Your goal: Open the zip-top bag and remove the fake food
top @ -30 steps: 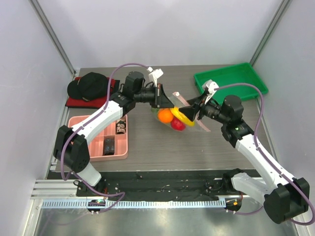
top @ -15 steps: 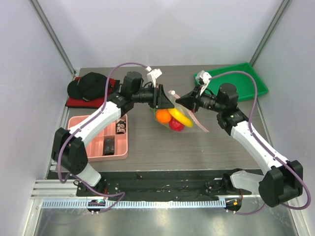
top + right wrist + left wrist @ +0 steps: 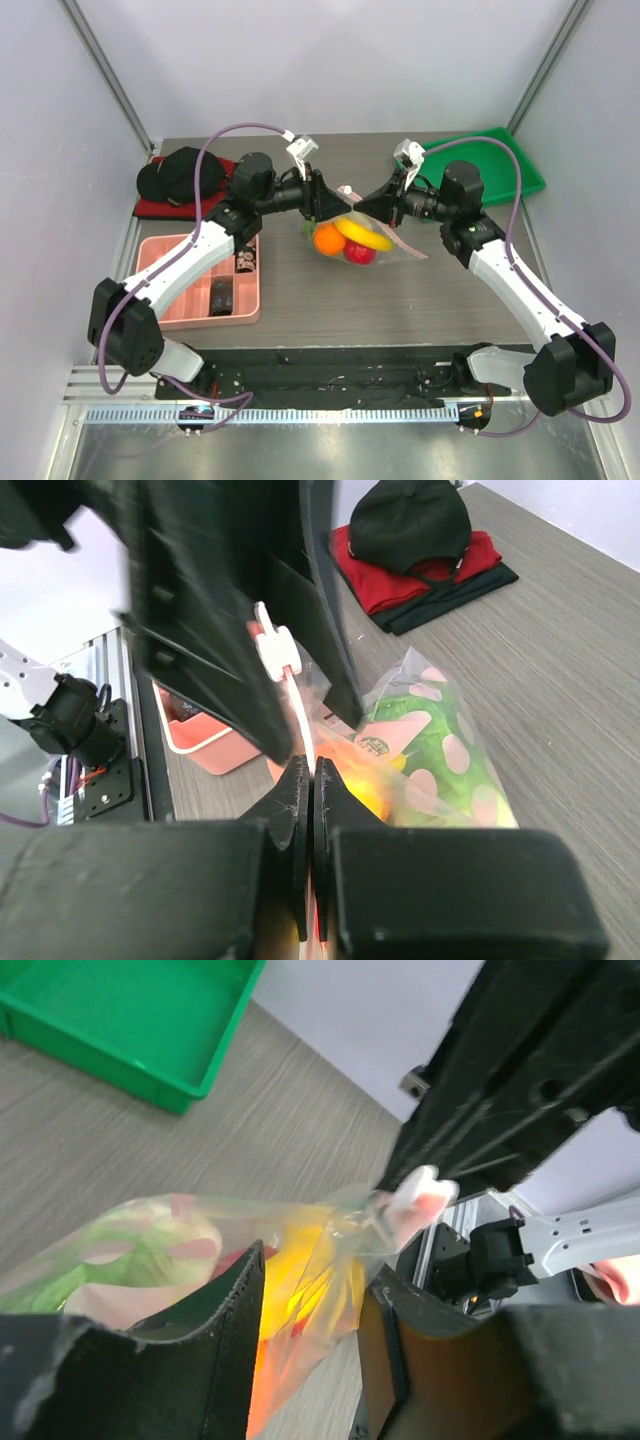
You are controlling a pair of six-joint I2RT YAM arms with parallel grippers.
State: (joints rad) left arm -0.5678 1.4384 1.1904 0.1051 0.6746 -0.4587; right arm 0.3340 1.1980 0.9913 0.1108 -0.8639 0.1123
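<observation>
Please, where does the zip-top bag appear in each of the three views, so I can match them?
Top external: centre, zip-top bag between left gripper and right gripper.
Left wrist: lower centre, between its fingers.
Right wrist: centre-right, strip pinched.
Shared landmark: white slider, in both wrist views.

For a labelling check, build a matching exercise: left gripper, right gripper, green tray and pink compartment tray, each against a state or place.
Things:
1 left gripper
2 right gripper
3 green tray
4 pink compartment tray

States or places:
A far right of the table
B shut on the zip-top bag, at its pink strip
C near left of the table
D open, jaws either side of the bag

Pairs: 1-D, 2-B, 3-A, 4-C
</observation>
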